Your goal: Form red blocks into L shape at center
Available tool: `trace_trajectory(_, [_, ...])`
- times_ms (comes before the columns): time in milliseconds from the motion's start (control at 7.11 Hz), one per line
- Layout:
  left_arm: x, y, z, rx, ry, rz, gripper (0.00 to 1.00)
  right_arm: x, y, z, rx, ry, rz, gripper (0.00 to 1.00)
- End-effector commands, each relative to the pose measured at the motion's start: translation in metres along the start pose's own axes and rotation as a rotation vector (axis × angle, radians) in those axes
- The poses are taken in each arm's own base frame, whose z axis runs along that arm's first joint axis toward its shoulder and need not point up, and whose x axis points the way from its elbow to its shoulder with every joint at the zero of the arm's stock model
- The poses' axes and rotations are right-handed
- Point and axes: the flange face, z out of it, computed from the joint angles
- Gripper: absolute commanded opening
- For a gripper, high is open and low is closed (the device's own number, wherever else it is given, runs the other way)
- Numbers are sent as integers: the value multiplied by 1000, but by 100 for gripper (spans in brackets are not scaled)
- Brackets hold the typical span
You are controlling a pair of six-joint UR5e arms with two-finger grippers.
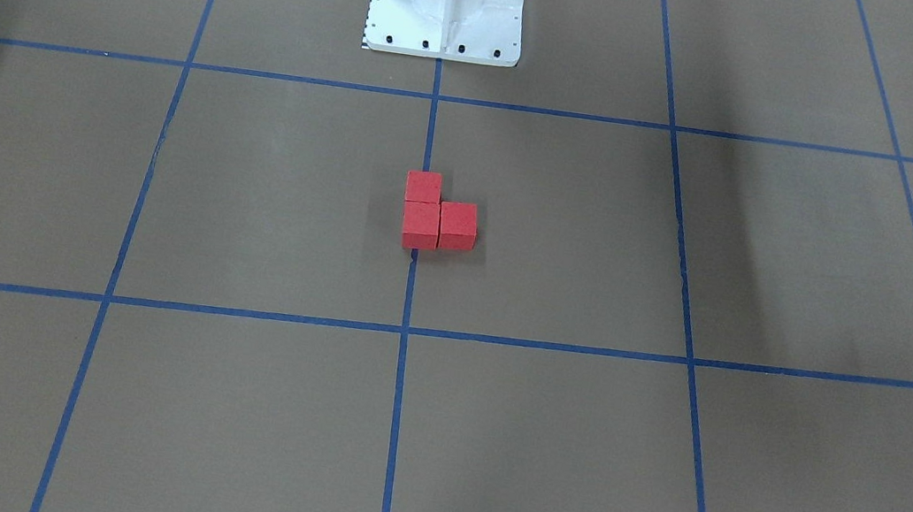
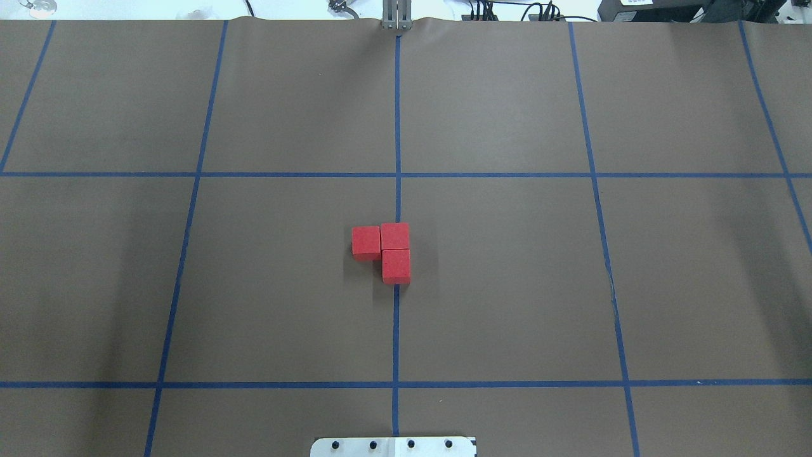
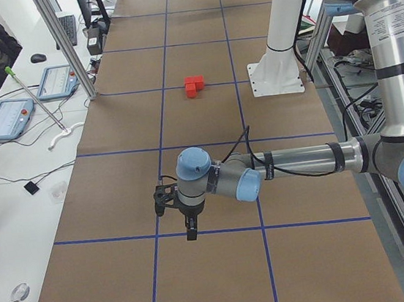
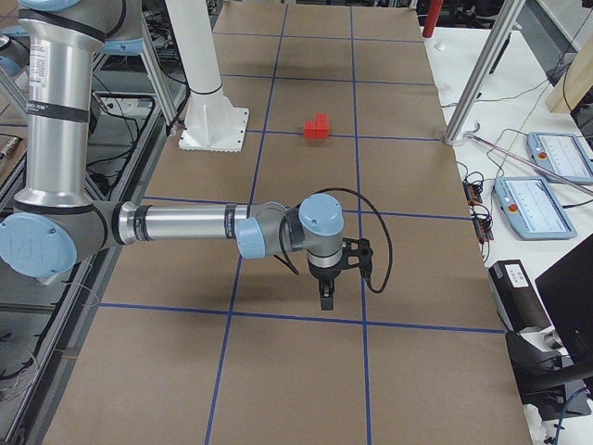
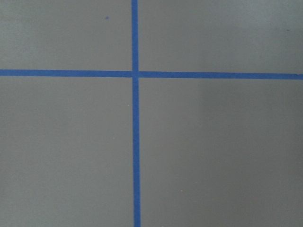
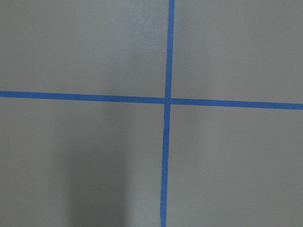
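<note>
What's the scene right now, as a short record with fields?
red blocks: three, lying flat, sides touching
shape: L; two along the middle tape line, third on the robot's left of the farther one
place: center, astride that line
left arm: held low, far from the blocks
right arm: same, at the opposite end
jaws: seen only in side views; both open
</note>
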Motion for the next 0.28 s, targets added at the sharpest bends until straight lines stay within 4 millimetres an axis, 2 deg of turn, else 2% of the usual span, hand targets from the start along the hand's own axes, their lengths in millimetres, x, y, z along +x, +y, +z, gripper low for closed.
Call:
trace_trajectory(0, [11,-26,-5,-110,-28,-84,100,0,1,1,-1,-2,1,99])
trace_trajectory(141, [14,-22,-3,-158,20,-116,100,0,1,1,-2,-3,3,99])
